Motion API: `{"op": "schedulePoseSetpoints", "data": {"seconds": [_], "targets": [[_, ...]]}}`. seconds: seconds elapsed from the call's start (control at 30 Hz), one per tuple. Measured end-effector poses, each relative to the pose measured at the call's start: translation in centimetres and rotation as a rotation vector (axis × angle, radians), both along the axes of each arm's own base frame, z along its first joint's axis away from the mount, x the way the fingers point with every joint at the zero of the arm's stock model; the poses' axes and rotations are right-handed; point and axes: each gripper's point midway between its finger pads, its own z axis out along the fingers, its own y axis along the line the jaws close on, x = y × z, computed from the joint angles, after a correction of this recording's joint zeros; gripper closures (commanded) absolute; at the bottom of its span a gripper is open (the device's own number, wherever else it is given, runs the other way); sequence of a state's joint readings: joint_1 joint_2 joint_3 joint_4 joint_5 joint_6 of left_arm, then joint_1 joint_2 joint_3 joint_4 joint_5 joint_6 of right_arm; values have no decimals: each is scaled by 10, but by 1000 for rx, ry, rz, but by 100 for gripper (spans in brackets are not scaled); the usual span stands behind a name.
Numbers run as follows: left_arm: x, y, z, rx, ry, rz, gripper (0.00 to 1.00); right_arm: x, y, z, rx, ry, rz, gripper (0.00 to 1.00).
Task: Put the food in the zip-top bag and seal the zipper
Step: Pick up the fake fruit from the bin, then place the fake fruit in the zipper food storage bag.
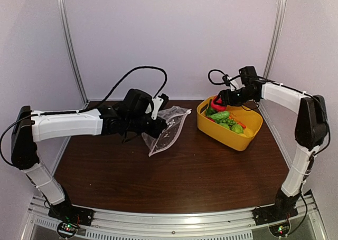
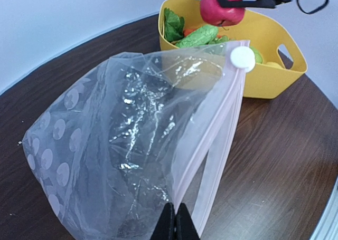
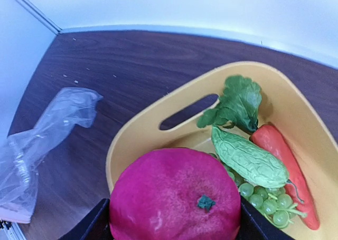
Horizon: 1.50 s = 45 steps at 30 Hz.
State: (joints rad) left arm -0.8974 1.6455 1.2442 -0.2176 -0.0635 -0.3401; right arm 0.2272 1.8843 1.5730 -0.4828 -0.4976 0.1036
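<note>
Left gripper (image 2: 174, 225): its two fingers are pinched tight on the mouth edge of the zip-top bag (image 2: 116, 145).
Zip-top bag: clear with white dots. It hangs from the left gripper over the left half of the brown table (image 1: 185, 182). Its mouth faces the yellow basket (image 1: 249, 138).
Zipper (image 2: 211, 145): a pale pink strip going up from the left fingers to a round white slider (image 2: 243, 58). The two sides of the strip are a little apart, so the mouth is open.
Right gripper (image 3: 174, 227): it squeezes a round dark pink fruit (image 3: 174, 195), one finger on each side.
Pink fruit: held up over the far left end of the basket, to the right of the bag and apart from it.
Other food: still in the basket. There is an orange carrot (image 3: 280, 150) with a leafy green top (image 3: 237, 100), a bumpy green gourd (image 3: 248, 158) touching the carrot, and small green grapes (image 3: 269, 203) under the gourd.
Basket: it sits on the right half of the table.
</note>
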Motion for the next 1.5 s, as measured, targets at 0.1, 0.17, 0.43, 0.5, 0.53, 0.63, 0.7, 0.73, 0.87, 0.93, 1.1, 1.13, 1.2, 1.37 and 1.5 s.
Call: {"op": "schedulePoseSetpoints", "data": {"seconds": [0.1,0.17,0.43,0.5,0.53,0.63,0.7,0.73,0.87,0.93,1.1,1.13,1.2,1.37,1.5], "targets": [[0,-6,7,-74,37,29,100,-27,0,59,36,-118,45,50],[1,-10,12,-132,67,54,100,-52,5,94,80,-182,94,51],[6,-29,38,-349,179,150,100,-157,77,118,216,-183,417,51],[4,-34,45,-385,200,160,100,-177,98,120,241,-172,498,52],[2,-36,50,-403,207,161,100,-184,106,122,251,-172,526,52],[-5,-46,64,-451,225,144,100,-196,120,127,279,-167,571,52],[-10,-53,74,-481,235,125,100,-198,126,131,288,-175,584,52],[-14,-56,79,-497,241,114,100,-197,129,133,293,-177,589,52],[-25,-60,91,-529,260,91,100,-191,139,130,294,-184,595,52],[-25,-56,94,-542,265,98,100,-184,140,127,281,-191,574,53],[-33,-52,116,-609,255,82,100,-162,142,104,225,-184,516,52],[-34,-51,122,-624,250,78,100,-159,142,99,212,-178,509,52],[-36,-50,130,-646,242,69,100,-154,143,90,187,-174,497,52],[-37,-53,132,-656,250,56,100,-154,148,79,140,-181,497,51],[-36,-54,126,-653,257,61,100,-164,156,83,175,-173,545,50]]}}
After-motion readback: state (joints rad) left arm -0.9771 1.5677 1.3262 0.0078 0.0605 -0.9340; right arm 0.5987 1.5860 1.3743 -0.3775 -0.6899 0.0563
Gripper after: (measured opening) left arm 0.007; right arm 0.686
